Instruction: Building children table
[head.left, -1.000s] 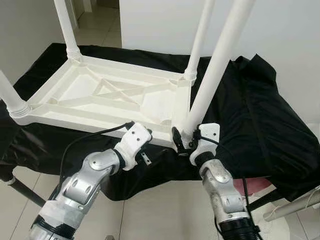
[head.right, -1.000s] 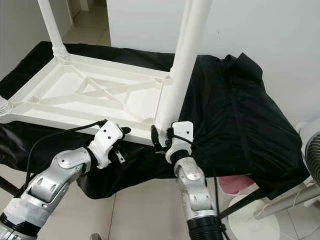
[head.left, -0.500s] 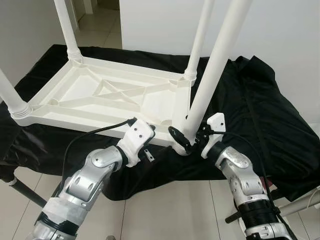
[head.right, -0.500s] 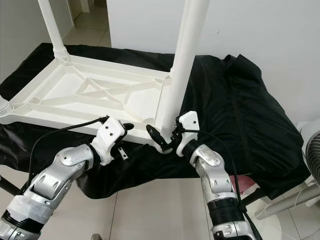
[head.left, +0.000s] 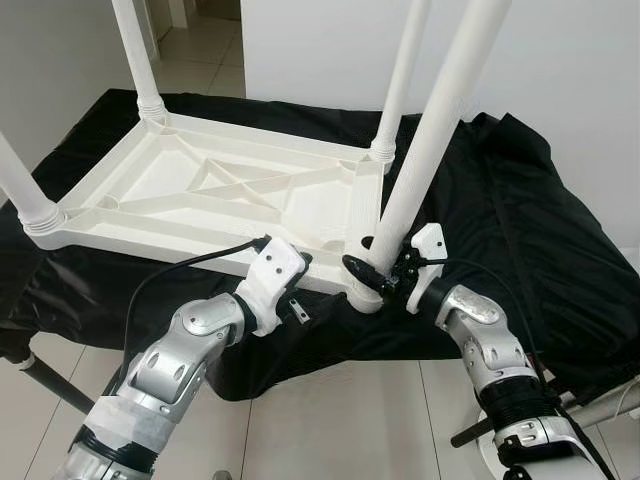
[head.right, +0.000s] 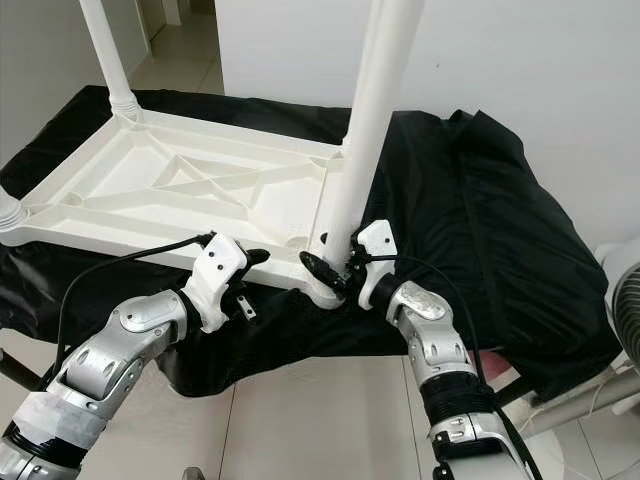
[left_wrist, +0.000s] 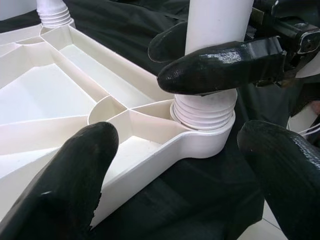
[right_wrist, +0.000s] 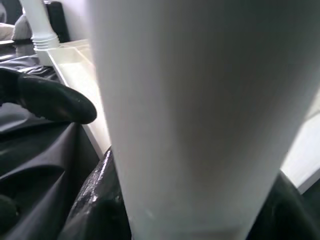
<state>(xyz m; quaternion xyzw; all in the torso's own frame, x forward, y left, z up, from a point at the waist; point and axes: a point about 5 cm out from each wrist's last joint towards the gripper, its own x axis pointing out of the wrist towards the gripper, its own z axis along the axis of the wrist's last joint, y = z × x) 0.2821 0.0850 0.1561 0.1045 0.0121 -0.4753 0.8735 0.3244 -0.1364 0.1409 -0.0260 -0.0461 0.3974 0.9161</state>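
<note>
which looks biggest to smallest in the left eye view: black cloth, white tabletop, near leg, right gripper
1. black cloth
2. white tabletop, upside down on the cloth
3. near leg, which the right gripper's fingers clasp at its base; being closest to the camera makes it look larger
4. right gripper

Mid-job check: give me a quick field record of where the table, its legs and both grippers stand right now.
table: white tabletop upside down on black cloth
legs: four standing up from the corners
near-right leg: base sits in corner socket
right gripper: shut on that leg's base
left gripper: open, at the tabletop's near edge by the socket
</note>
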